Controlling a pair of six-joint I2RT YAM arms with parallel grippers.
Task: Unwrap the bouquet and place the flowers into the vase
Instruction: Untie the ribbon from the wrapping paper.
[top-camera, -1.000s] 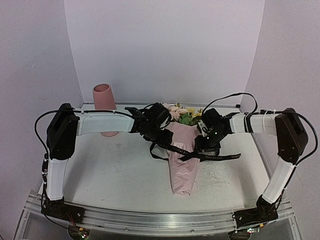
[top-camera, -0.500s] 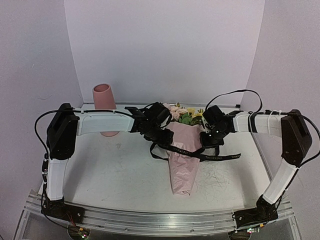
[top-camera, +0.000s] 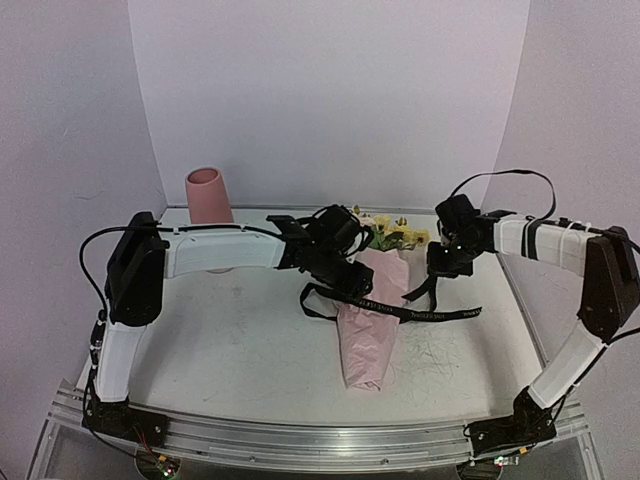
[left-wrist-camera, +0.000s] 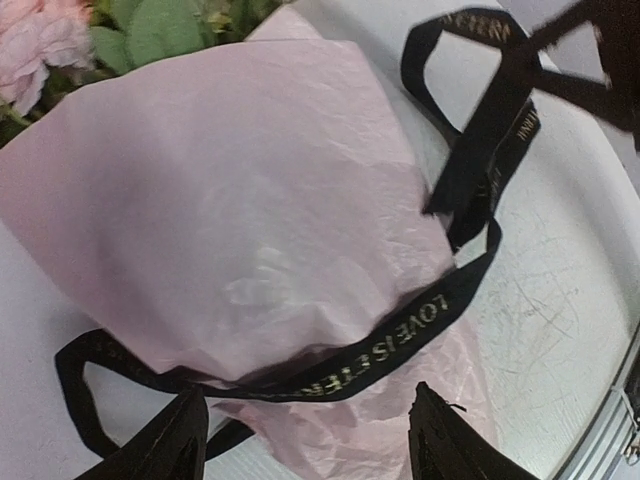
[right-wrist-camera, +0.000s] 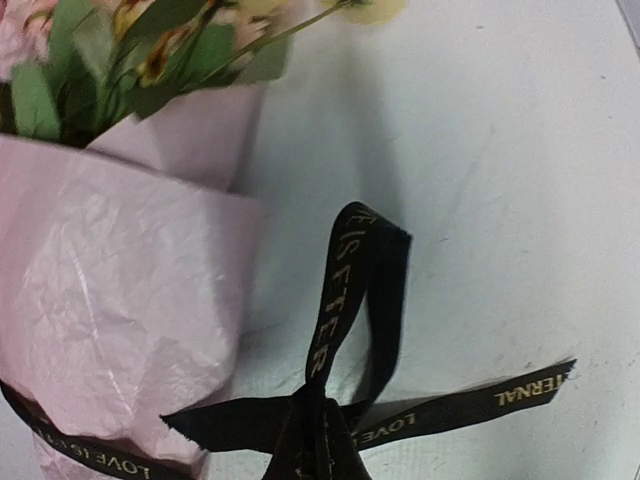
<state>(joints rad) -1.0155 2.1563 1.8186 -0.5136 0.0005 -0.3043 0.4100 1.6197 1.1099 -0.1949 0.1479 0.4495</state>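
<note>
Top external view is showing the bouquet (top-camera: 368, 320) lying flat on the table (top-camera: 230, 350), well to the right of the upright vase (top-camera: 208, 195) and nearer the arms than it, blooms pointing toward the back wall. Farther right of the vase again, the right gripper (top-camera: 441, 268) is pinching the black ribbon (top-camera: 425, 313) with jaws together, one strand rising to it off the table. The left gripper (left-wrist-camera: 310, 445) is hanging over the paper (left-wrist-camera: 230, 200) with fingers apart, straddling the wrap just below the band and gripping nothing. Risks, as judged: the band is sitting around the paper, so pulling the ribbon could be dragging the whole bouquet farther from the vase instead of undoing the tie, since nothing is pinning it. The ribbon could be slipping out of so thin a pinch. The left fingers, closing, could be crushing stems or tearing paper. Counting: one vase, one bouquet, one paper sheet, one ribbon with two loops showing, two grippers. The flowers (top-camera: 388, 233) are bunching too tightly to count.
</note>
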